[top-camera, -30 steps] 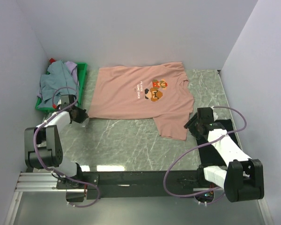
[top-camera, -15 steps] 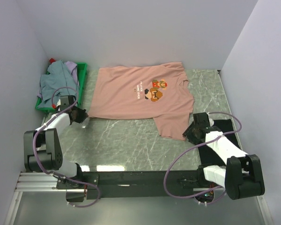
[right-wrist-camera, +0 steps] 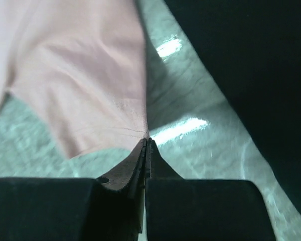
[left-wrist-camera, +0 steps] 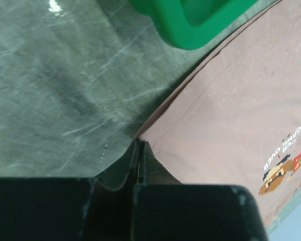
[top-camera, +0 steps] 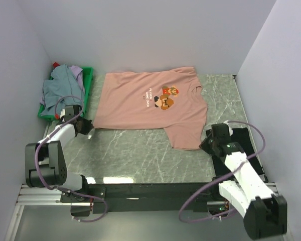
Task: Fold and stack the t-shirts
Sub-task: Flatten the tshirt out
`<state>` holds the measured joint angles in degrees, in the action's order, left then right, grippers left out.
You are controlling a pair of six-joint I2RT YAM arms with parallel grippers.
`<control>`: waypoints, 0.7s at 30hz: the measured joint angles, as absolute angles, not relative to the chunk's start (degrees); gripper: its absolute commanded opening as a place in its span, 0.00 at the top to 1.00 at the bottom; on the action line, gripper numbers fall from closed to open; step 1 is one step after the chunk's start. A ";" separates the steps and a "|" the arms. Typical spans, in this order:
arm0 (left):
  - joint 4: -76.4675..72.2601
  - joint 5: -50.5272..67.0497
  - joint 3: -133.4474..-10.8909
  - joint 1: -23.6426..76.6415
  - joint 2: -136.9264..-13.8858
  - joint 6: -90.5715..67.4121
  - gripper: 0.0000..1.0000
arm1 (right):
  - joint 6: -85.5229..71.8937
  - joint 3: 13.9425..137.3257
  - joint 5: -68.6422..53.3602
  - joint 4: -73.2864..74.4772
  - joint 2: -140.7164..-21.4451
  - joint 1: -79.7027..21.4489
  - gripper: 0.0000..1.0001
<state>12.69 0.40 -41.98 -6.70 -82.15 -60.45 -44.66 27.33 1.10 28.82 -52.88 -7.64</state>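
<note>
Two pinches on one salmon-pink t-shirt (top-camera: 140, 103), spread flat and print-up across the far half of the marble table (top-camera: 140, 155). Near-left hem corner nipped between the closed fingers of the left gripper (left-wrist-camera: 140, 146), just beside the green crate (top-camera: 89, 80). Near sleeve's corner clamped tight by the right gripper (right-wrist-camera: 146, 143). Grey-blue and lavender t-shirts (top-camera: 60, 88) heaped in the crate, far left. Black t-shirt (right-wrist-camera: 241, 60) flat at the right edge, under the right arm.

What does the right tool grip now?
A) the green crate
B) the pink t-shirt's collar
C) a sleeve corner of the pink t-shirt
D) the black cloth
C: its wrist view shows the right tool shut on a sleeve corner of the pink t-shirt.
</note>
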 measured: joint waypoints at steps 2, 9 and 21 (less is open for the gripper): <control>12.93 -0.40 -41.28 -6.70 -81.30 -60.45 0.99 | -44.47 27.31 0.08 30.96 -48.45 -7.66 1.00; 16.25 -4.27 -39.48 -6.66 -77.60 -60.47 0.96 | -45.87 27.31 -4.27 39.24 -36.62 -7.75 1.00; 22.65 -9.04 -35.94 -6.66 -68.53 -60.25 0.92 | -46.85 37.80 -3.64 56.97 -22.50 -7.75 1.00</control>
